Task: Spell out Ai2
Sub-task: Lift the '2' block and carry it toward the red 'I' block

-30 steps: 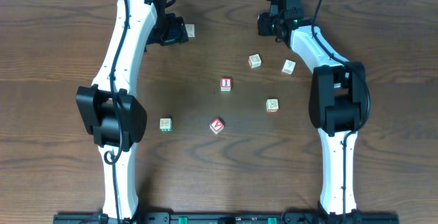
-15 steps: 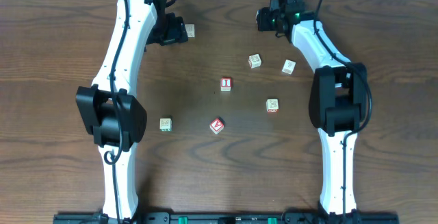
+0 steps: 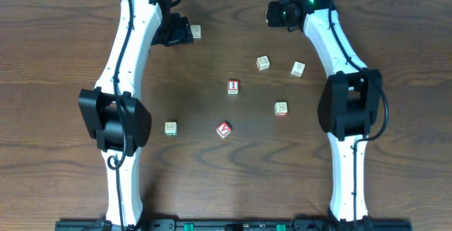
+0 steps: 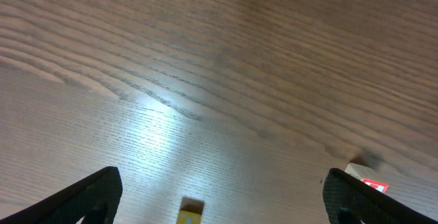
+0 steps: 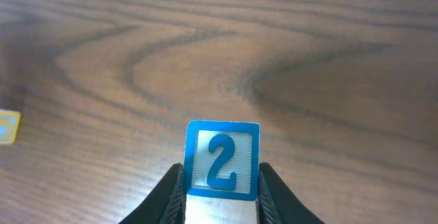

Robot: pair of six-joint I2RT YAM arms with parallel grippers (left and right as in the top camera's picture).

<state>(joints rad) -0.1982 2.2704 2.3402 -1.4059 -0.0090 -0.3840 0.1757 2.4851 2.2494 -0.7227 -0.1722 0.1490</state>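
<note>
My right claw (image 5: 222, 198) was clenched on the blue "2" block (image 5: 222, 157), near the far edge of the dark wood-grain worktop (image 3: 56, 61), right of centre. My left claw (image 4: 222, 202) stood spread wide and empty, also near the far edge, with a small pale block (image 3: 196, 31) just beside it. The red "I" block (image 3: 233, 86) and the red "A" block (image 3: 224, 128) lay mid-worktop, apart. A glare patch (image 4: 154, 125) shone on the grain.

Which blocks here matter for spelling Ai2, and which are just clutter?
Needed:
red A block
red I block
blue 2 block, held in the right gripper

Lying about (faces unreadable):
top-left block
top-centre block
top-right block
right block
lower-left block
</note>
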